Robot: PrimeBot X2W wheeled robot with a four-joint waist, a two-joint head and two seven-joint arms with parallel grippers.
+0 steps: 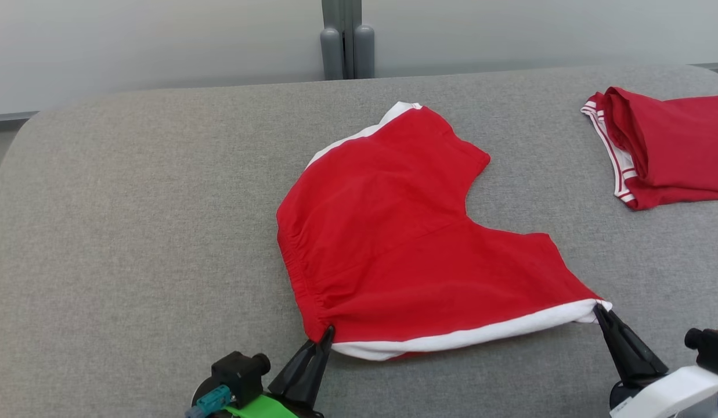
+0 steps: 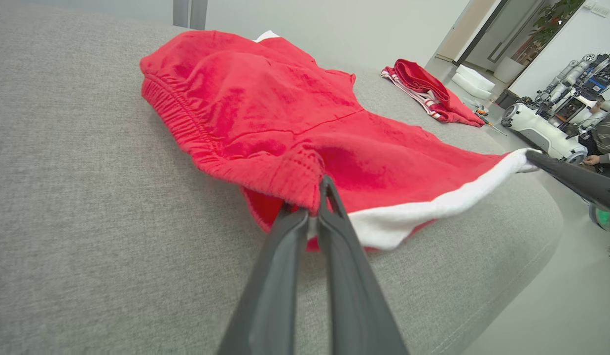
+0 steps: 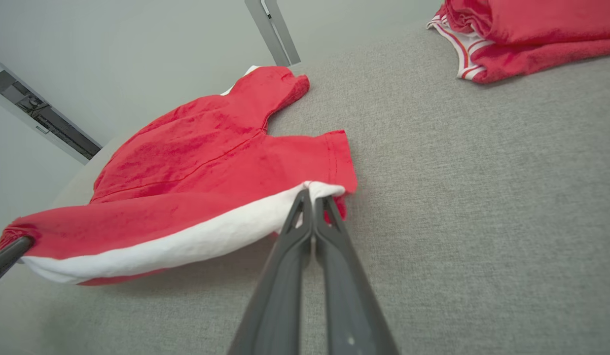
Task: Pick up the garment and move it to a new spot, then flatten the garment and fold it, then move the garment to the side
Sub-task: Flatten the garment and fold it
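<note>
The garment (image 1: pixel 405 232) is a pair of red shorts with white side stripes, spread on the grey cushioned surface (image 1: pixel 132 232). My left gripper (image 1: pixel 327 334) is shut on the near end of the gathered waistband (image 2: pixel 309 182). My right gripper (image 1: pixel 599 310) is shut on the near leg's hem corner, at the white stripe (image 3: pixel 317 190). The near edge of the garment (image 2: pixel 383 217) hangs slightly lifted and stretched between the two grippers. In the right wrist view the left gripper's fingers (image 3: pixel 6 254) show at the left edge; in the left wrist view the right gripper's fingers (image 2: pixel 571 180) show at the right.
A second red garment (image 1: pixel 666 145) with white-striped trim lies folded at the far right of the surface. A grey post (image 1: pixel 347 40) stands behind the back edge. Off the surface's right end are a white machine (image 2: pixel 541 130) and a seated person's hand (image 2: pixel 592 159).
</note>
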